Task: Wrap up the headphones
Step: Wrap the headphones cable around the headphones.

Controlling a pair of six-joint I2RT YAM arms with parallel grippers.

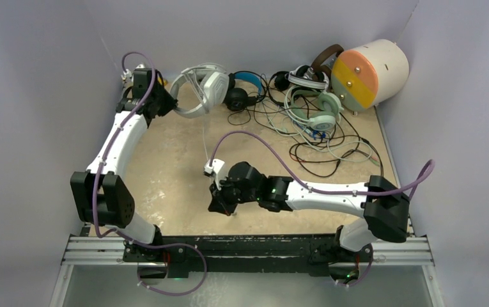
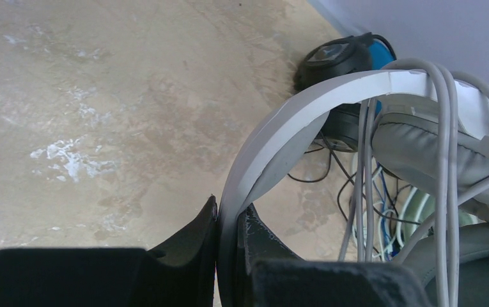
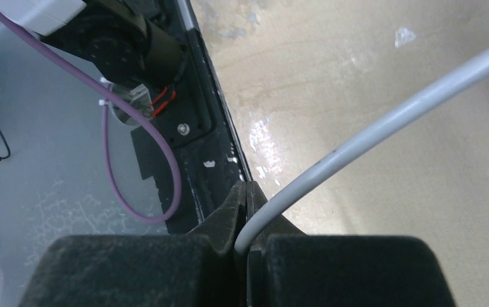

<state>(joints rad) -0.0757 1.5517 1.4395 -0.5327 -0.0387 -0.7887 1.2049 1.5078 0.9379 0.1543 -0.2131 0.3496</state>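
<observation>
One headset (image 2: pixel 305 109) in left end effector (image 2: pixel 231 206).

Cream cylinder (image 1: pixel 371 71), orange-and-green face, lies on its side in the far right corner of the tan, scuffed table (image 1: pixel 165 167). Grey walls (image 1: pixel 37 96) on three sides.

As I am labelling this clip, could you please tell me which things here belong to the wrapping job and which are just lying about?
In the job: white-grey headphones, headband in the left gripper; their grey cable in the right gripper; blue-banded headset; mint-green headset; black-and-white headset; brown headset.
Lying about: cream cylinder.
</observation>
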